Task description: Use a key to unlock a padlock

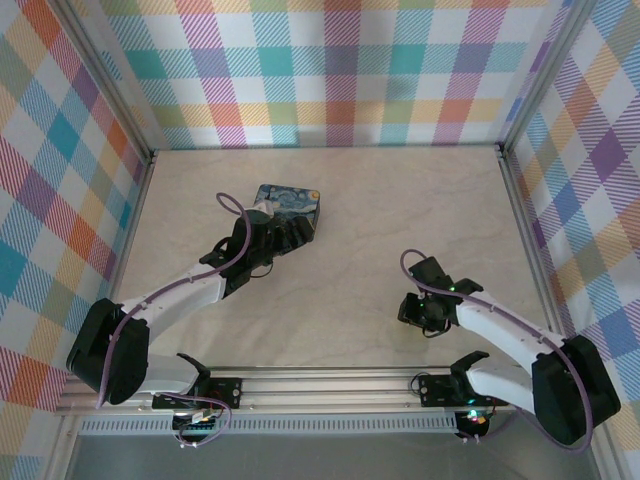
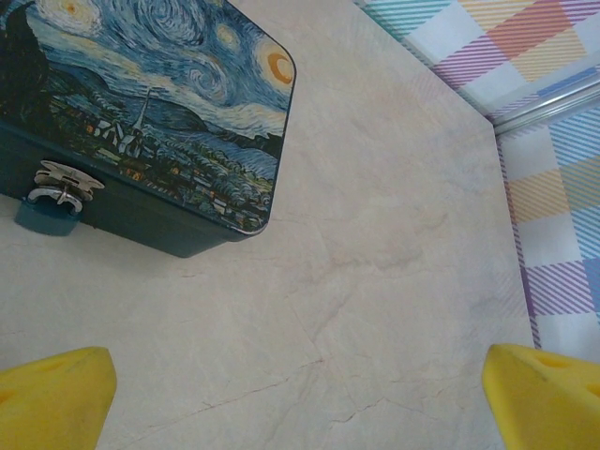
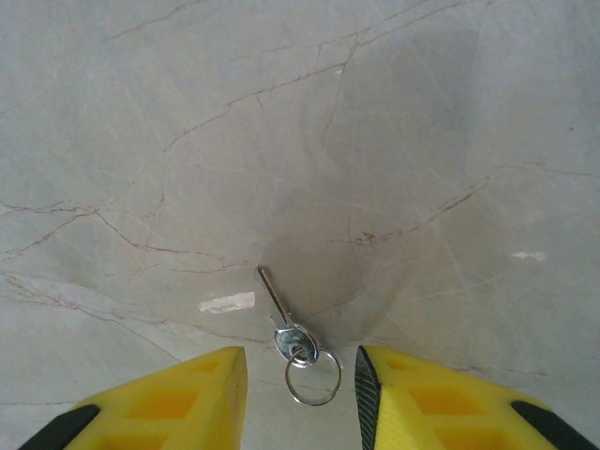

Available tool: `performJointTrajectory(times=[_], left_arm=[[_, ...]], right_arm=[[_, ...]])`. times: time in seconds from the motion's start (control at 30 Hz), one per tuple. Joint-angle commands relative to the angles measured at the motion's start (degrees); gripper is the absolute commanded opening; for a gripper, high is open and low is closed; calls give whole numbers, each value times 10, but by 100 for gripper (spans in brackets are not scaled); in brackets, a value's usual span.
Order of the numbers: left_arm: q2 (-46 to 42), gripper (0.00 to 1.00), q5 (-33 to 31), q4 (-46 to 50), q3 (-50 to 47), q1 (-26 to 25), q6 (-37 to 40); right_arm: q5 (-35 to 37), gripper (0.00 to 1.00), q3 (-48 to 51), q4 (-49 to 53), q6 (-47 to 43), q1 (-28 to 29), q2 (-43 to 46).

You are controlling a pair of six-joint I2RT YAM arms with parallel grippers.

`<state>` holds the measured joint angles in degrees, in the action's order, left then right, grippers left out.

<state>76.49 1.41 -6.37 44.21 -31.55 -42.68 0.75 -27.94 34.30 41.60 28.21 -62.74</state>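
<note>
Currently the right gripper [image 3: 300,398] hangs low over the pale, marble-veined bench [image 3: 394,141]. Its two yellow fingers stand part-way open and hold nothing. Between them lies a small silver metal key [image 3: 279,319], flat on the bench, with its blade pointing away from the gripper. The key's round head and a thin wire split ring [image 3: 314,377] sit in the gap, and a sliver of bench shows on either side.

Well apart, over on the left of the bench, the left gripper [image 2: 300,403] is spread as wide as it goes and is empty. It faces a rectangular tin painted with a swirling blue-and-yellow night sky [image 2: 169,103]. The tiny grey-blue metal padlock [image 2: 42,217] hangs from a silver hasp [image 2: 61,183] on the tin's dark side wall. Its keyhole cannot be made out.

Several things could go wrong from here:
- The key is thin and lies flat, so the fingers may ride over it or nudge it so that it skids and turns.
- The fingers may catch only the loose ring, which would leave the key dangling and impossible to aim.
- A pinch on the head at a slant would probably leave the blade skewed for so small a lock.
- The padlock hangs freely, so it may swing away from the key, and the tin may slide unless something steadies it.
</note>
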Motion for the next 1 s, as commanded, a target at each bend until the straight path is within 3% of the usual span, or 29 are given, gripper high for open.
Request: performJointTrajectory(times=[0.0,0.97], left_arm=[[-15,100,-7,-8,4,-5,-2],[-55,100,-33,25,7,-4,21]], right_arm=[[4,35,0,-6,7,5,-6],[3,17,1,-23,3,17,-47]])
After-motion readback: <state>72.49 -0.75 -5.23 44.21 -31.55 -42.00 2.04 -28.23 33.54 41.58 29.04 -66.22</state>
